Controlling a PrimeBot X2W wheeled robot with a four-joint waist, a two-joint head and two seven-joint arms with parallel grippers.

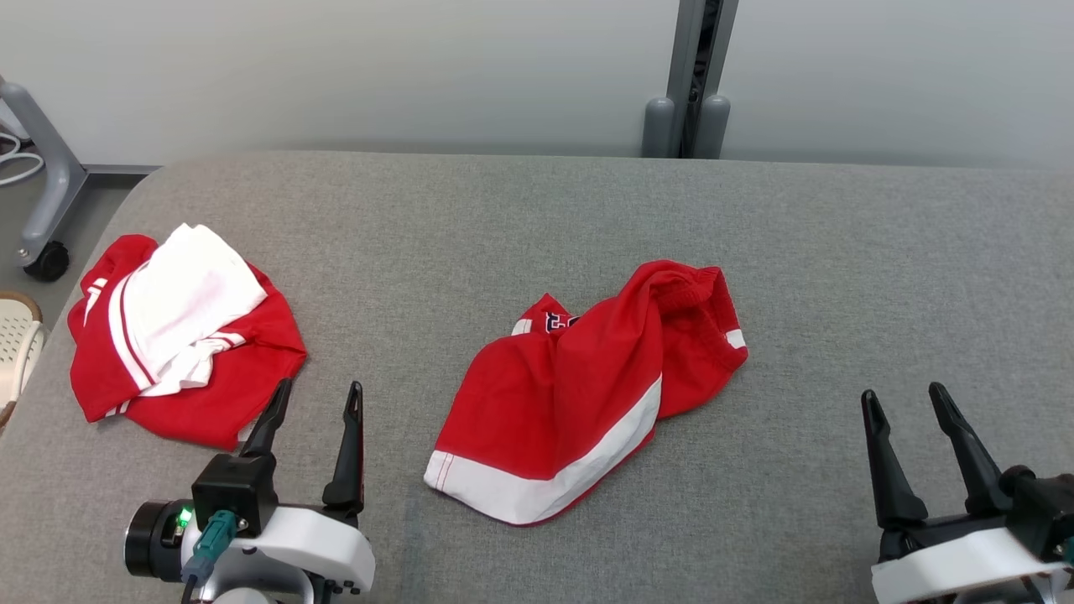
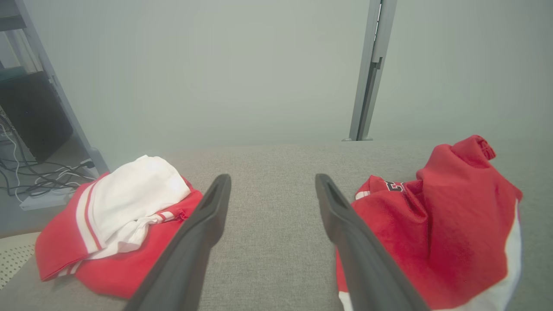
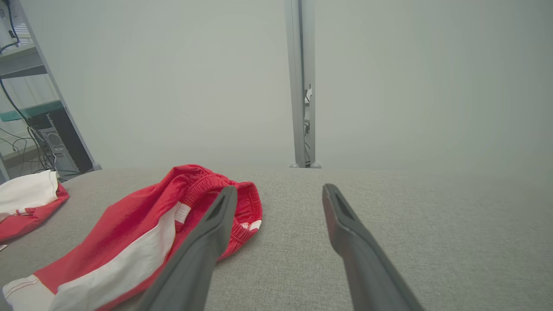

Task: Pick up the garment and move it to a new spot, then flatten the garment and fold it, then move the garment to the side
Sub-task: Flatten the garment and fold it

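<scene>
A crumpled red garment [image 1: 579,386] with a white band along its hem lies in the middle of the grey padded table [image 1: 537,210]; it also appears at the right in the left wrist view [image 2: 436,220] and at the left in the right wrist view [image 3: 142,229]. My left gripper [image 1: 317,401] is open near the front edge, left of the garment, with nothing between its fingers [image 2: 207,216]. At the front right my right gripper [image 1: 906,403] stands open and empty, well apart from the garment, its fingers [image 3: 341,216] over bare table.
A second pile of red and white clothing [image 1: 180,331] lies at the table's left end, just beyond my left gripper. A grey post [image 1: 692,75] stands behind the table. A wheeled stand [image 1: 46,193] and a pale perforated basket [image 1: 17,344] are off the left edge.
</scene>
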